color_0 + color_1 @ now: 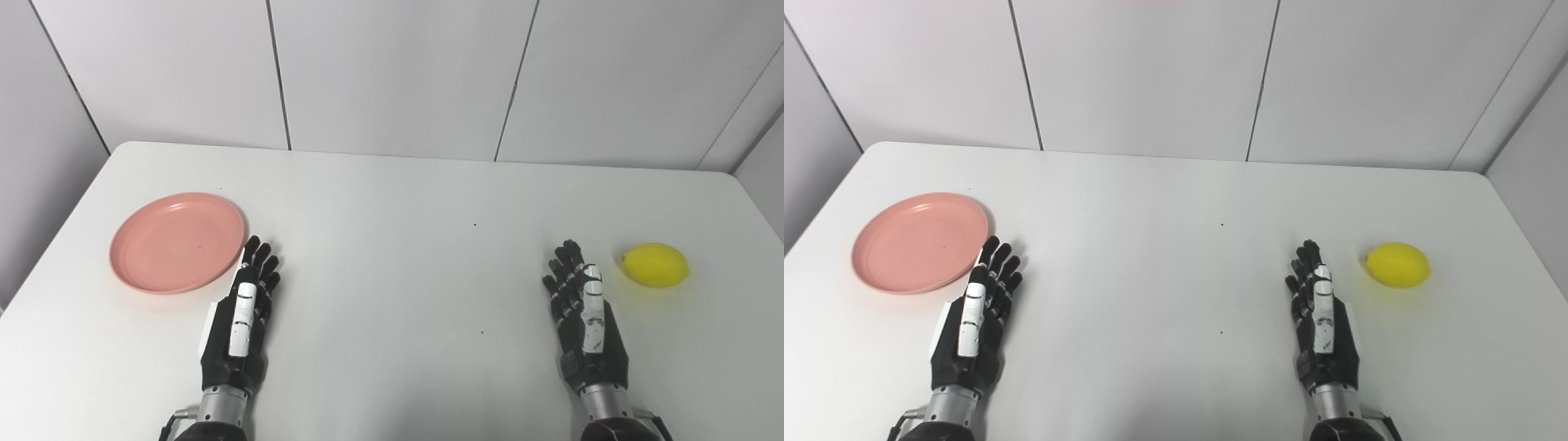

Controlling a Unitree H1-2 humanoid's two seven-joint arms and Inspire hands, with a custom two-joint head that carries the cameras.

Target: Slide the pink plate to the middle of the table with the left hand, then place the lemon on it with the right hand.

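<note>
Both head views look steeply down and forward over the whole tabletop (392, 202) toward the panelled wall (1151, 73), sharing nearly everything, slightly offset sideways

We see a plain pink plate (176, 242), a bright yellow lemon (656, 264), and a white counter (398, 245). Both hands, left (240, 324) and right (585, 318), are black with a white strip; the wall panels (392, 73) are pale grey.

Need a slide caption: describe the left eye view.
Open left hand beside pink plate; open right hand near lemon.
</note>
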